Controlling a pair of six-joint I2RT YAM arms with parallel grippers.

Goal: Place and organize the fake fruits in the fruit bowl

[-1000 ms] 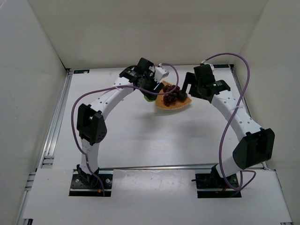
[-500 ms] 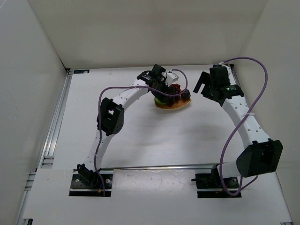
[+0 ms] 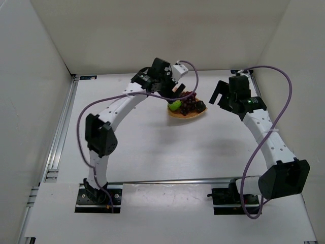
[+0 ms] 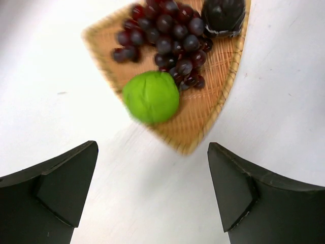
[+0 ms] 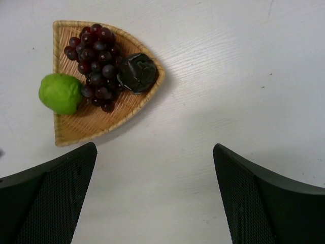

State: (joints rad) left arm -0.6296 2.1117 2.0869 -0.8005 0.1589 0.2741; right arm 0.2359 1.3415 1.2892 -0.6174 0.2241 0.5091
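Observation:
The orange-tan woven fruit bowl (image 3: 181, 115) (image 4: 216, 91) (image 5: 84, 127) lies at the back middle of the table. All three fake fruits are in it. The green round fruit (image 3: 174, 105) (image 4: 151, 96) (image 5: 60, 93) rests at the bowl's left rim. Beside it lies the purple-red grape bunch (image 3: 189, 102) (image 4: 165, 35) (image 5: 94, 61), then the dark brown fruit (image 3: 200, 105) (image 4: 223, 15) (image 5: 137, 72). My left gripper (image 3: 174, 92) (image 4: 152, 146) hangs open and empty above the bowl's left edge. Right of the bowl, my right gripper (image 3: 219, 94) (image 5: 154, 147) is open and empty.
White walls close in the table at the back and both sides. A metal rail (image 3: 61, 132) runs along the left edge. Purple cables (image 3: 264, 101) loop from both arms.
My left gripper has opened and let the green fruit go into the bowl, then drawn back up and left. The right arm has shifted slightly right, away from the bowl.

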